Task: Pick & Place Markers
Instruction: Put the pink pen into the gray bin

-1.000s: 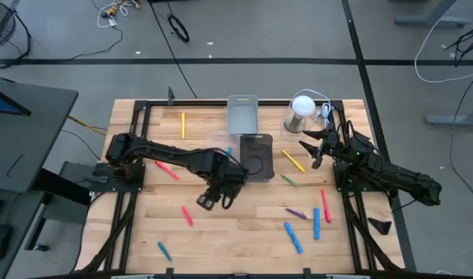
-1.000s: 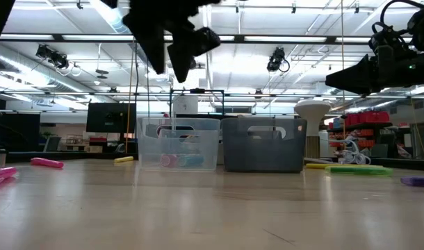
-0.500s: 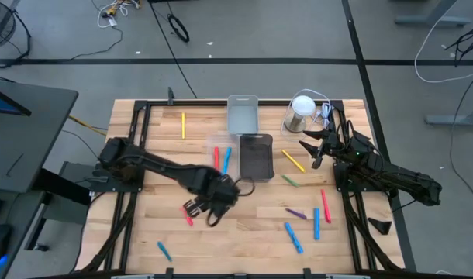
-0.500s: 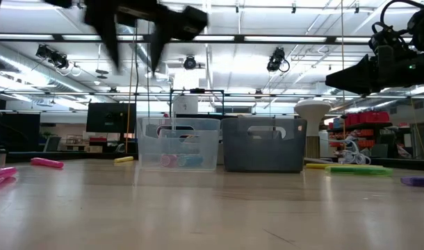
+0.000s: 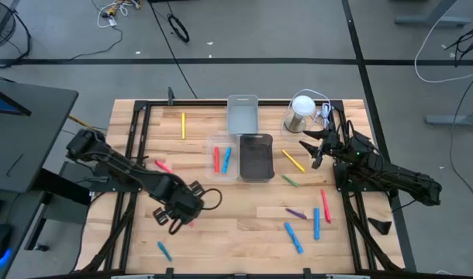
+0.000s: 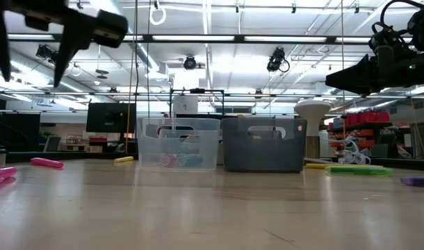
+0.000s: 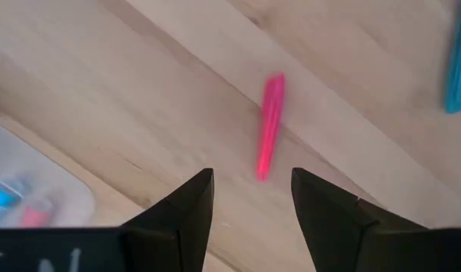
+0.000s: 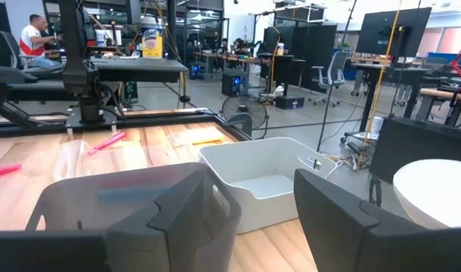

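Note:
Markers lie scattered on the wooden table: a pink one, blue ones, a purple one, a red one, a green one and yellow ones. My left gripper hangs open above the near-left part of the table. In its wrist view the gripper has the pink marker lying flat just ahead of the gap between its fingers, untouched. A clear bin holds a red and a blue marker. My right gripper waits open, raised right of the dark bin.
A grey-white bin stands behind the clear and dark bins, and a white-topped round container stands at the far right. Another pink marker and a blue one lie near my left arm. Black frame rails run along both table sides.
My left gripper has swung from beside the dark bin toward the table's near-left, ending above the pink marker, and has stayed high and open. The clear bin with its two markers, covered by the arm before, now shows. The right arm has kept still.

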